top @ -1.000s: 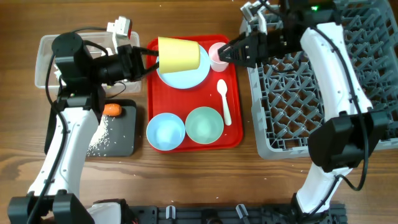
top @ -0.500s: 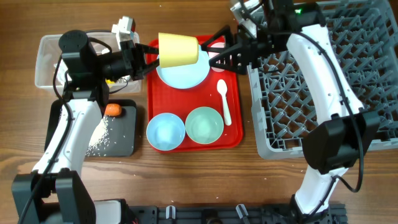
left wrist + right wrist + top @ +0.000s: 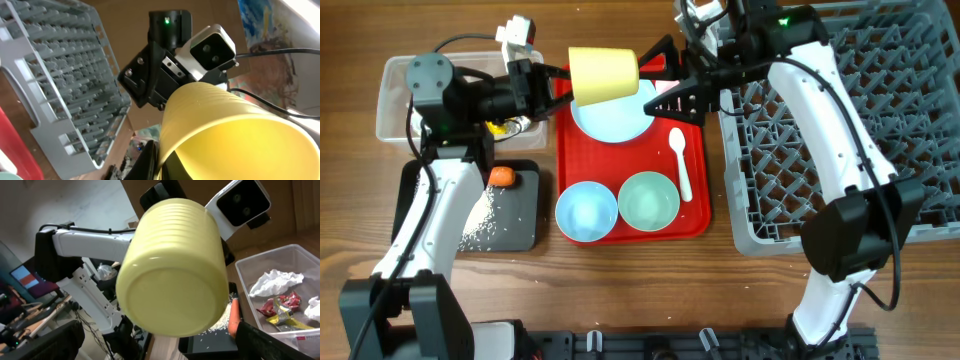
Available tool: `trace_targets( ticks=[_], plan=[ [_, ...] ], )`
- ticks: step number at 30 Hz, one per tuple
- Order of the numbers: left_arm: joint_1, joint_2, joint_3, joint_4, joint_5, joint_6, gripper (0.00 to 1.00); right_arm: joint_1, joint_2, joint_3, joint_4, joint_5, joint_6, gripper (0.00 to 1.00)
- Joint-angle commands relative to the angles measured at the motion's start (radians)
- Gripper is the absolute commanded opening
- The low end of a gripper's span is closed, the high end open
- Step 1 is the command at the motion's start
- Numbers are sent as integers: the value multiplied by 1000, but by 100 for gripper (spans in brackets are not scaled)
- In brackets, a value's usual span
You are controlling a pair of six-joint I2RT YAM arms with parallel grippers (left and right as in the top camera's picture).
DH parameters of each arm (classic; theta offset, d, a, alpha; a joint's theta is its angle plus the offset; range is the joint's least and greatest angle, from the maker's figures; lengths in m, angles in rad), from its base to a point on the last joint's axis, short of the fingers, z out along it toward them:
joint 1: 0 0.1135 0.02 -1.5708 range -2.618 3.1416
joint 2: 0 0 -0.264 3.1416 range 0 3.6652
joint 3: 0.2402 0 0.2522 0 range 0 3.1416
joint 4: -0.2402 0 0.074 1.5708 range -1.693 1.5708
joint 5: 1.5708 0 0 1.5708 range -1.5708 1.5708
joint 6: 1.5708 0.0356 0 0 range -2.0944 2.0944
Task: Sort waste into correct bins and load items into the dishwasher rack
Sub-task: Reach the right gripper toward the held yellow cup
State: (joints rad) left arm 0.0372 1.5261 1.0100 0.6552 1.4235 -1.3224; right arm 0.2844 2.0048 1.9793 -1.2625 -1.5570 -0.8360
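Where the worktop (image 3: 720,290) reaches its left edge, a clear tub (image 3: 390,100) holds crumpled tissues (image 3: 277,282) and red and yellow wrappers (image 3: 280,307). Just in front of it, the black tray (image 3: 523,220) carries a carrot (image 3: 501,176) and a scatter of rice grains (image 3: 480,225). The left fingers (image 3: 565,85) are pinching the rim of the yellow cup (image 3: 603,74), which hangs on its side in the air above the blue plate (image 3: 620,122) on the red tray (image 3: 698,215). Nearer on that tray sit the left bowl (image 3: 587,211) and the right bowl (image 3: 649,200), with a white spoon (image 3: 680,160) beside them. The right fingers (image 3: 658,80) are spread wide just beside the cup's base; whether they touch it cannot be told. The grey rack (image 3: 840,140) fills the right side.
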Motion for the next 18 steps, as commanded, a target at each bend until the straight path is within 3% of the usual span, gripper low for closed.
trace_targets(
  ticks=[1,9,18],
  plan=[
    [-1,0,11,8,49,-51,4,2,10,8,7,-8,-25,100],
    [-1,0,10,7,45,-47,4,8,10,8,72,-24,8,100],
    [-3,0,3,6,46,-43,4,32,10,8,323,-65,235,99]
  ],
)
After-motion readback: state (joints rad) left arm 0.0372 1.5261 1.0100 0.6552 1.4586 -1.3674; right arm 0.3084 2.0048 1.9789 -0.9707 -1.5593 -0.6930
